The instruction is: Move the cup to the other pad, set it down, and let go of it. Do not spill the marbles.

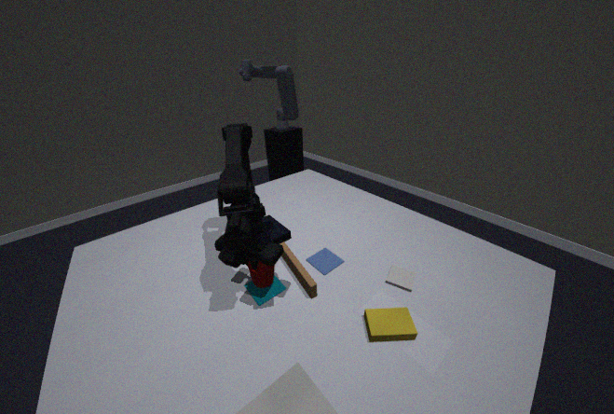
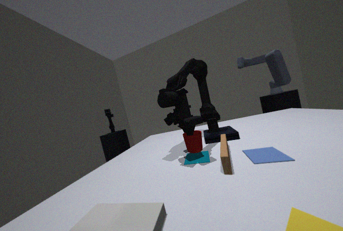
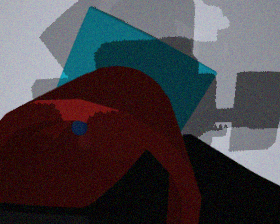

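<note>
White table top (image 1: pixel 170 341), largest item on my screens, carrying every piece listed below.

Black arm (image 2: pixel 201 89): I see it rising from its base at the far side, folding over at the elbow and dropping the wrist near-vertically toward the table.

Gripper (image 2: pixel 189 128): pointed downward, fingers clamped on the rim of the cup; the pinch itself is dark-on-dark and I cannot resolve the individual fingers.

Yellow block (image 1: pixel 390 323), near right, well apart from the arm.

Wooden bar (image 2: pixel 225 153), lying flat just right of the cup, long axis running near to far.

Blue pad (image 2: pixel 267 155), flat, right of the bar.

Teal pad (image 2: pixel 197 157), flat, left of the bar, partly shadowed.

Red cup (image 2: pixel 193 141): long axis close to vertical, mouth up, perhaps slightly tilted. It sits directly over the teal pad; I cannot tell whether its base touches the pad.

Marbles (image 3: pixel 79 128): in the wrist view I make out one small blue ball inside the cup; the gripper body cuts off the rest of the interior.
</note>
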{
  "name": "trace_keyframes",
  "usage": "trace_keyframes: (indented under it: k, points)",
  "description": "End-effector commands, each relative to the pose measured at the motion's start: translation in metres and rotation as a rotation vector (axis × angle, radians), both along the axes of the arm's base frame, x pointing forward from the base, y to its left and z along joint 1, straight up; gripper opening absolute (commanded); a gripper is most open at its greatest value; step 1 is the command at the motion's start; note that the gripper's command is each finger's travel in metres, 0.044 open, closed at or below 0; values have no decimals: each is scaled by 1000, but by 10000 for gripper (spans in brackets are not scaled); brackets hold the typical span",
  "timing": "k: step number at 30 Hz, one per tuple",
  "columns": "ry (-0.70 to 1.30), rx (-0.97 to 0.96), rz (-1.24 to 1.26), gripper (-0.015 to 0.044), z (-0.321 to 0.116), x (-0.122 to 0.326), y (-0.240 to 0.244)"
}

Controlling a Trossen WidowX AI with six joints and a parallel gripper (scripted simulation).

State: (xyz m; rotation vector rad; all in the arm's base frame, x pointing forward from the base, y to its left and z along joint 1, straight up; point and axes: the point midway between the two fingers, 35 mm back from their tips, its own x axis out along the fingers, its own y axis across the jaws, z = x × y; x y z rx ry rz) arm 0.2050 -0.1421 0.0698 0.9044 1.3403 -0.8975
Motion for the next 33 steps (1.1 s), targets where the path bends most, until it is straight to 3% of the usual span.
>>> trace_keyframes:
  k: [1,30,33]
  points:
    - [9,0,6,0,-7,-1,-1]
    - [2,1,0,0,-22,-2,-1]
    - [2,1,0,79,-22,-2,-1]
